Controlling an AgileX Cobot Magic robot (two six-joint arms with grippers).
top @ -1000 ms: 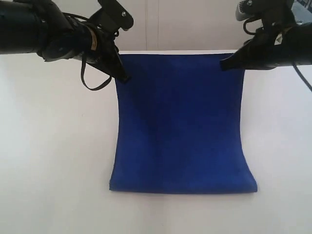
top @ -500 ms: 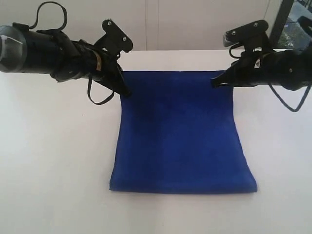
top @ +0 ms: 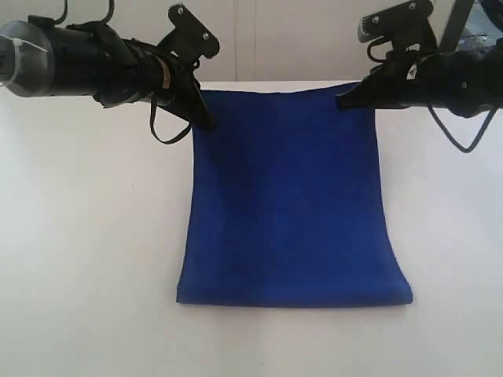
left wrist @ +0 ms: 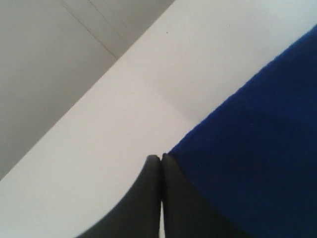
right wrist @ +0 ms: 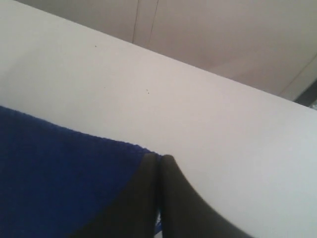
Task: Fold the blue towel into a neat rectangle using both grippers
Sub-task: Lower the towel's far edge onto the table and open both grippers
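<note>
Surface: plain matte white table [top: 78, 259], unmarked apart from a few tiny dark specks. Behind it stand pale grey wall panels [top: 314, 39] joined at a vertical seam. The deep royal-blue rectangular terry towel [top: 291, 196] is mid-table, with its near edge flat on the surface and its far edge raised clear of it. The black left gripper [top: 206, 122] is pinched closed on the far left corner. The black right gripper [top: 343, 102] is pinched closed on the far right corner. A small pale band label [top: 163, 75] on the black left arm [top: 78, 63] is too small to read.
</note>
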